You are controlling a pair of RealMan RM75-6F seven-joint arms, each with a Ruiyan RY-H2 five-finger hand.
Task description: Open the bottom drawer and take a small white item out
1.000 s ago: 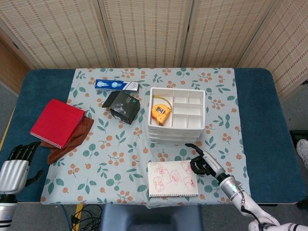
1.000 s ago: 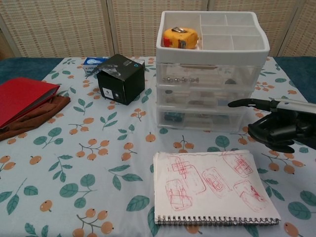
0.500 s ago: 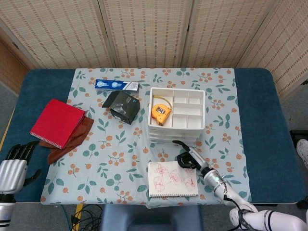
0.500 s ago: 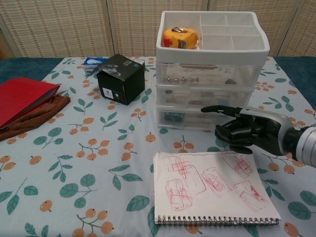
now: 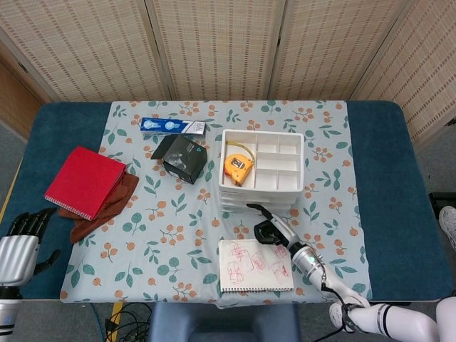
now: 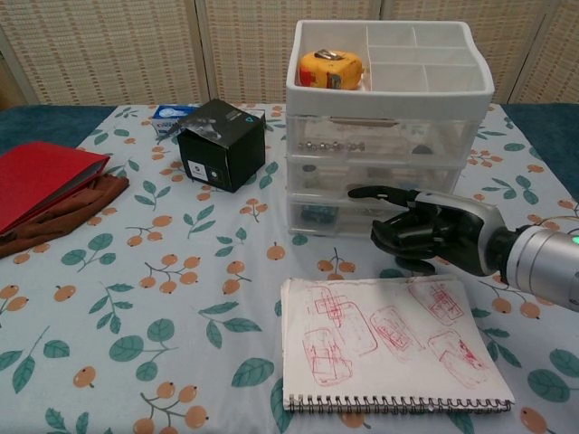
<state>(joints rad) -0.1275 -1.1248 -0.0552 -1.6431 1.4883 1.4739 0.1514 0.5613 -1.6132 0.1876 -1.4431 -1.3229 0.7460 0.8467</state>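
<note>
Right, drawer unit (image 6: 389, 108) sits mid-bench: white plastic, boxy, three see-through drawers stacked under an open tray top w/ dividers. A round yellow tape measure (image 6: 330, 69) lies in the tray's left compartment. Bottom drawer (image 6: 362, 217) is shut, flush w/ the ones above; clear front, something bluish showing through at its left end. Small white item inside? Can't tell through the plastic.

Right hand (image 6: 425, 237), glossy black w/ a silver metal wrist, is right in front of the bottom drawer. One of its fingers (image 6: 375, 193) stretches out straight toward the left, level w/ the seam between middle and bottom drawers; the rest are curled in under the palm, holding nothing. Whether that finger touches the drawer front, can't say. From the head view the hand (image 5: 272, 229) lies between the unit and the sketch pad (image 5: 255, 265).

Pad is spiral-bound, flat, white paper w/ red line drawings, just in front of the hand. Cloth (image 6: 145, 298) over the bench (image 5: 395, 199) is pale w/ leaf and berry print; bench itself is dark blue.

Left side: matte black cube box (image 6: 222, 143), a blue tube box (image 5: 172, 126) behind it, a red notebook (image 5: 84, 181) on a brown rag (image 5: 107, 210). Left hand (image 5: 25, 242) hangs off the bench's near-left corner, fingers spread, empty.
</note>
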